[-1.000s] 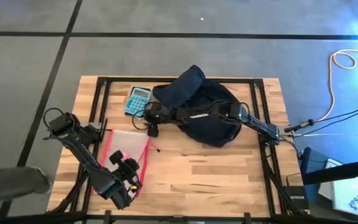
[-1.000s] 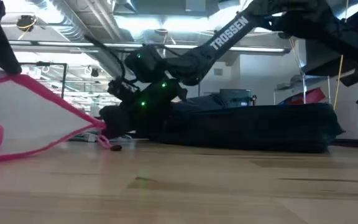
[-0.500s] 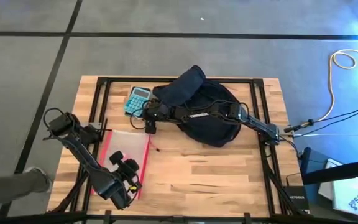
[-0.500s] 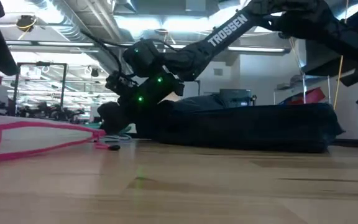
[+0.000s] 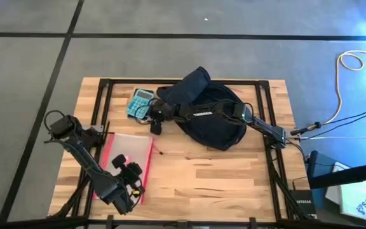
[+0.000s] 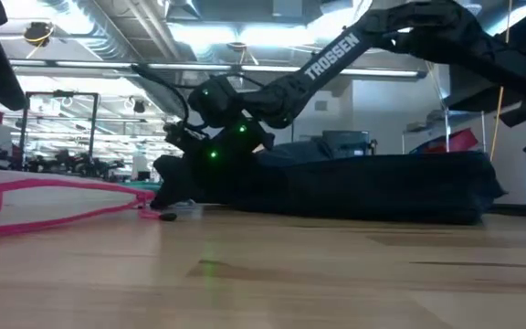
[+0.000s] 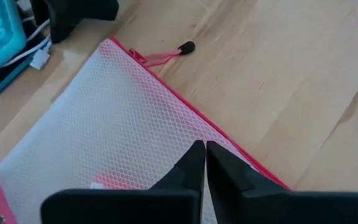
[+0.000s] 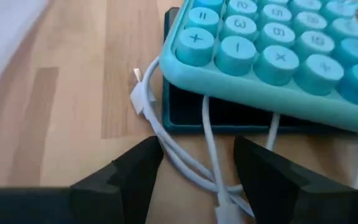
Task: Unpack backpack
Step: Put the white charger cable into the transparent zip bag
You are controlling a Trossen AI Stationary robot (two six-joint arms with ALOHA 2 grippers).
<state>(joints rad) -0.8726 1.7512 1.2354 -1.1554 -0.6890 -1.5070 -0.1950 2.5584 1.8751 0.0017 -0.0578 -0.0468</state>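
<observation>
High view: your backpack [image 5: 211, 117] is lying at the table's far middle, teal calculator [image 5: 140, 102] just beside it. Low view: your right gripper [image 6: 176, 187] is hanging near the tabletop. Left wrist: left gripper [image 7: 204, 163] fingers are pressing together over the mesh pouch [image 7: 98, 130]. Right wrist: fingers are standing apart around a white cable [image 8: 185, 163].

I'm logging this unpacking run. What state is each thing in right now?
backpack: lying flat on the table.
calculator: out on the table, resting on a dark slab, keys up.
white cable: loose, running under the calculator.
mesh pouch: lying flat, zipped shut.
left gripper: fingers shut, over the pouch.
right gripper: fingers open, around the cable.
</observation>
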